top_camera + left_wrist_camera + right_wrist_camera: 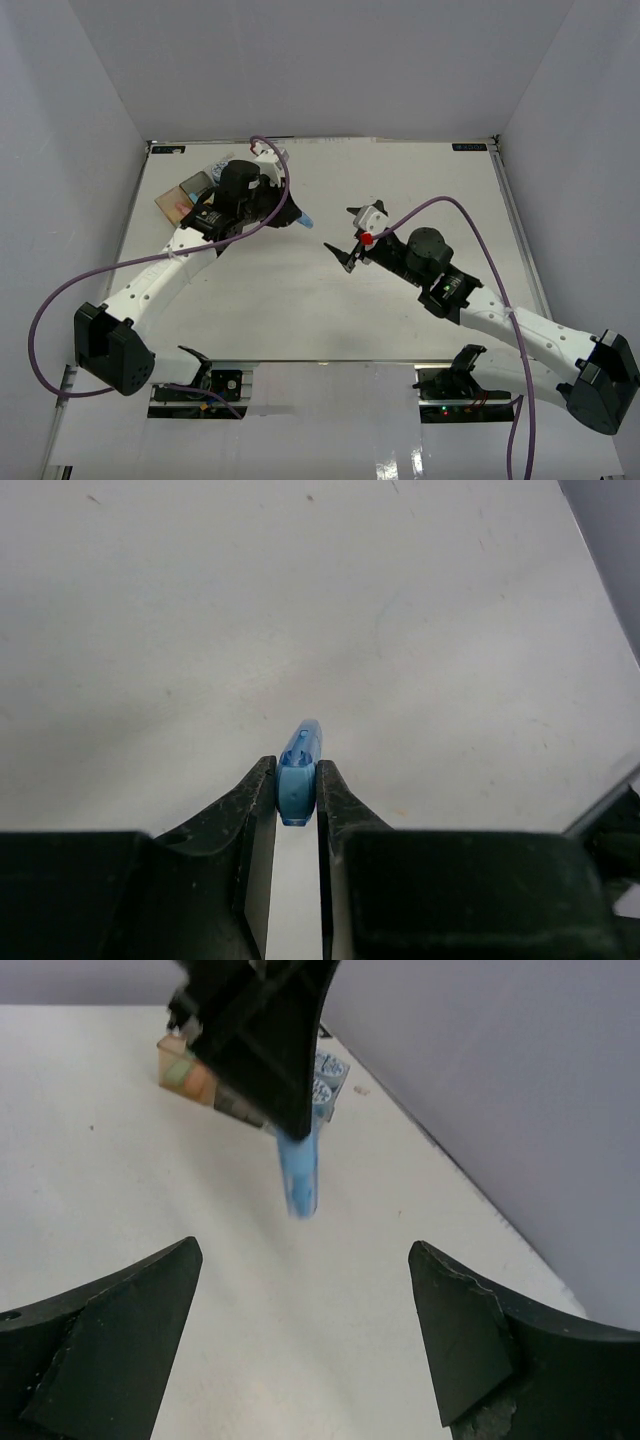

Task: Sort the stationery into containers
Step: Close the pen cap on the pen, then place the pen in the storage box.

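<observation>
My left gripper is shut on a blue marker stick and holds it above the table, right of the containers. In the left wrist view the stick sits pinched between the two fingertips and points away. The joined bins stand at the far left, an orange-tan one and a smoky grey one showing, partly hidden by the left arm. My right gripper is open and empty and faces the blue stick. Two blue-and-white rolls sit in a clear bin behind it.
The white table is walled by white panels on three sides. A purple cable loops over the left arm, another runs along the right arm. The two grippers are close together near the table's middle.
</observation>
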`<state>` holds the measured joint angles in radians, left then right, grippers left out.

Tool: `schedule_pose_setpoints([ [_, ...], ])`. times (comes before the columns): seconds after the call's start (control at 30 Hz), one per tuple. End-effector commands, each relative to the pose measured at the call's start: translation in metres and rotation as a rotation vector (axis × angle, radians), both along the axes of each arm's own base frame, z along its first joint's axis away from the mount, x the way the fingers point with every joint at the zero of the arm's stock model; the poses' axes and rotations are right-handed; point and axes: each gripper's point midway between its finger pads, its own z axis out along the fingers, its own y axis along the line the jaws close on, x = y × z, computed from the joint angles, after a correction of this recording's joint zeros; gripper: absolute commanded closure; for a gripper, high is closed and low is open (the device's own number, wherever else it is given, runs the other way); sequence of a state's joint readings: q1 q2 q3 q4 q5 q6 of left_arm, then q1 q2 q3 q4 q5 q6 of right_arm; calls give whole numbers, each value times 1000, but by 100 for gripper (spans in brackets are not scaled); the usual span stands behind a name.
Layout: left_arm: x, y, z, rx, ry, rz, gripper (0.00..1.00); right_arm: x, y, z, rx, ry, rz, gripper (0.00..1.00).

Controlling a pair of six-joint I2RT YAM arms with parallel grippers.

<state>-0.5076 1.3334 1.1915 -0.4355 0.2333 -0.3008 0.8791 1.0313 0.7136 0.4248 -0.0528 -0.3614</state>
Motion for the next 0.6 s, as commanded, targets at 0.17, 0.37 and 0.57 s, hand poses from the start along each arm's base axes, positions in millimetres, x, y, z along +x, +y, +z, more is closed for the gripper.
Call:
schedule_pose_setpoints([
  [0.17,47,110,42,109,-282,561,98,-8,-37,-49,-14,201,-138,10],
  [0.37,49,234,14,-11,-281,1020,92,-12,-47,-67,42,274,-178,10],
  [0.57,57,305,-3,-92,-307,1259,90,-14,-48,-72,67,303,-181,10],
])
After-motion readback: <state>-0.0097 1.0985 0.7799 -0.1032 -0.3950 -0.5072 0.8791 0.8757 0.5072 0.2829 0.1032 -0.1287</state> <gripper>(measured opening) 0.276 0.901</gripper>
